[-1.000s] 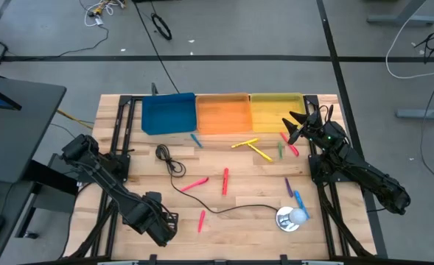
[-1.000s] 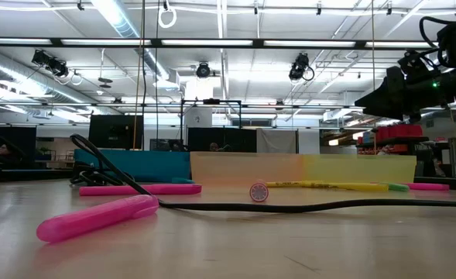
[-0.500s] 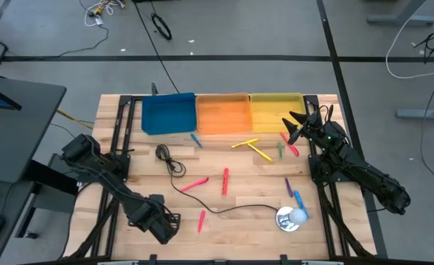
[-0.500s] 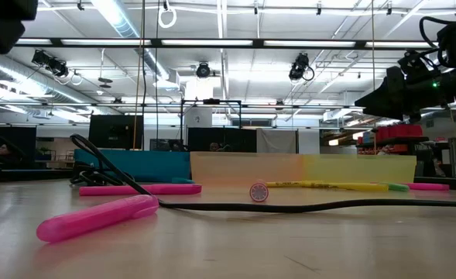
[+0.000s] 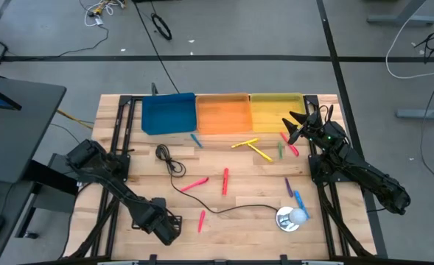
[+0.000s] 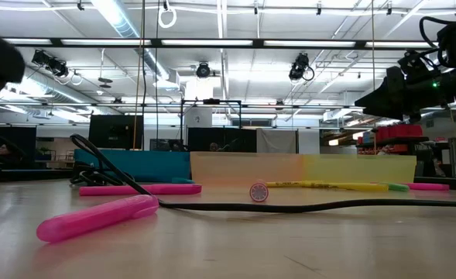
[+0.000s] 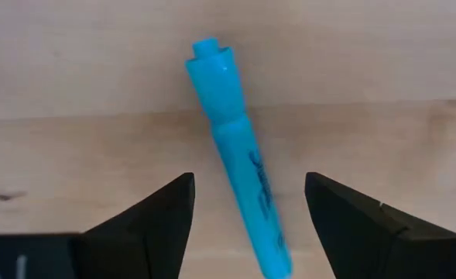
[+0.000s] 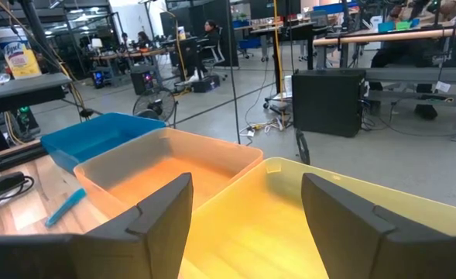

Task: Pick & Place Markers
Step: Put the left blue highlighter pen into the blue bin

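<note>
Down at the near left of the wooden desk (image 5: 128, 165), the left end effector (image 5: 163, 230) hangs low over the boards with its fingers (image 7: 146, 225) spread; a blue marker (image 7: 238, 167) lies flat on the wood between them, touching neither finger. Along the far edge stand three trays side by side: a blue tray (image 5: 168, 113), an orange tray (image 5: 222, 113) and a yellow tray (image 5: 275, 110). Just in front of the blue and orange trays lies a small blue marker (image 5: 196, 139), and a thin black cable (image 5: 174, 168) loops across the desk toward a round silver-white object (image 5: 291, 218) near the front. Pink markers lie loose in the middle: one slanted (image 5: 194, 184), one nearly upright (image 5: 225, 181), and one nearer the front (image 5: 201, 220). Further right, two yellow markers (image 5: 252, 147) cross below the orange and yellow trays, with a green marker (image 5: 280, 150) and a red marker (image 5: 293, 149) beside them. A purple marker (image 5: 288, 186) and another blue marker (image 5: 299, 200) lie near the silver-white object. The right end effector (image 5: 296, 126) hovers by the yellow tray's front right corner, fingers (image 8: 162, 213) spread and holding nothing.
</note>
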